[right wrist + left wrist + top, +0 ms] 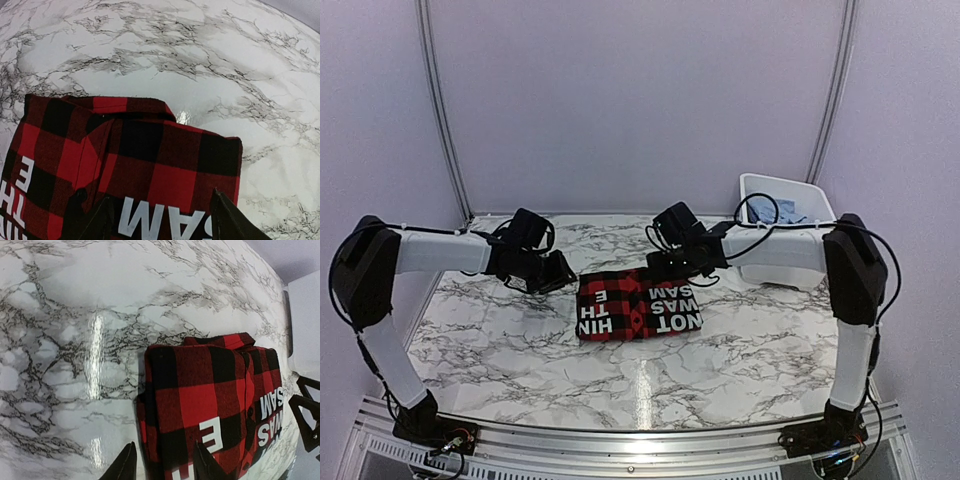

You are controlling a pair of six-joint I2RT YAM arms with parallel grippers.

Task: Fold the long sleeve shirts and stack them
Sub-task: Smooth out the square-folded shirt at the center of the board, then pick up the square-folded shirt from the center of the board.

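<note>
Already the shirt [638,305] lies folded. Left claw [560,272] at its nine o'clock, right claw [675,265] at twelve, both open, empty. Blue cloth [775,210] in the two-o'clock tub [760,185] likely awaits folding.

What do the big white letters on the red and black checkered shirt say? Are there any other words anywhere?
"NOT" / "WAS" / "SAM": white block letters, upside down in the top view, on the right half of the folded red-and-black checked flannel shirt.
"HIN" / "TH" / "E": white block letters on its left half, also upside down.
No other writing can be read anywhere.
</note>
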